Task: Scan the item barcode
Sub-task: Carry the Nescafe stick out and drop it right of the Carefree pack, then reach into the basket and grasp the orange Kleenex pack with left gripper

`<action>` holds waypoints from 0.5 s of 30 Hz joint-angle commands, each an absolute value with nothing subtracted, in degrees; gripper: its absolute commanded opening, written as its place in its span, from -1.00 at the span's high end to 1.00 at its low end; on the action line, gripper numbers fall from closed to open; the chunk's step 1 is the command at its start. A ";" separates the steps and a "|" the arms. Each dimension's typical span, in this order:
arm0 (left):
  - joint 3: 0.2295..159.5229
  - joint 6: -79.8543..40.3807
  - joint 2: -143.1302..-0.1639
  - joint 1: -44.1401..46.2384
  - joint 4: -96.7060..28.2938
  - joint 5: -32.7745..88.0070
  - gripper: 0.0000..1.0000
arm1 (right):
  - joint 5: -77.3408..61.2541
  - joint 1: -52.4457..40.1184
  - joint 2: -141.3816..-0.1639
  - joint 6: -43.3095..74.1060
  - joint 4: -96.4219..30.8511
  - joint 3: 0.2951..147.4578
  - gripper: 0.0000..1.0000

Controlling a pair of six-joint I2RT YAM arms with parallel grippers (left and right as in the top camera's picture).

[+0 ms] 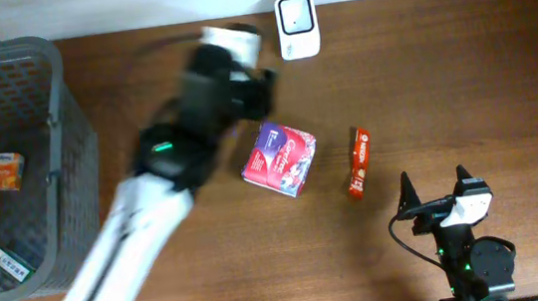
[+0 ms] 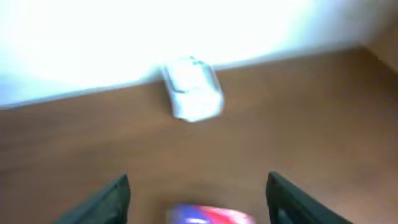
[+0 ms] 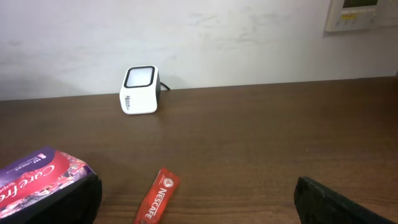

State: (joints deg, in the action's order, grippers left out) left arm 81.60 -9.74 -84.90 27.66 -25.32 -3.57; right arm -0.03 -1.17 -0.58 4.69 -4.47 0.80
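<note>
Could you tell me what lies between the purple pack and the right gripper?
A red Nescafe sachet lies there, seen in the overhead view.

Pack [image 1: 279, 157] purple w/ red-pink print — sachet [image 1: 358, 161] red, scanner [image 1: 295, 12] white, basket [image 1: 78, 141] grey mesh.

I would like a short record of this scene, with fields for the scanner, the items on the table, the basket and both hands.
scanner: white, at the far edge of the table
items: purple pack near the middle; red sachet beside it, not touching
basket: grey, on the left arm's side; orange pack inside
left hand: open, holding nothing, near the purple pack, facing the scanner; view blurred
right hand: open, empty, at the near edge
</note>
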 commanded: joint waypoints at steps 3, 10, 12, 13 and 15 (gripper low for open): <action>82.46 -8.91 -73.10 1.28 -30.94 -14.76 -0.49 | 0.25 -1.50 -0.21 4.71 -4.64 0.32 -0.97; 82.46 -5.74 -82.13 -21.74 -30.57 -19.14 -0.53 | 0.27 -1.50 -0.21 4.71 -4.64 0.32 -0.97; 82.46 -1.89 -86.37 -22.44 -29.78 -20.03 -0.53 | 0.25 -1.50 -0.21 4.71 -4.64 0.32 -0.97; 82.46 -1.65 -88.84 -22.46 -29.08 -22.39 -0.53 | 0.25 -1.50 -0.21 4.71 -4.62 0.32 -0.97; 82.46 -0.54 -94.61 -22.46 -26.55 -28.38 -0.54 | 0.27 -1.50 -0.21 4.71 -4.62 0.32 -0.97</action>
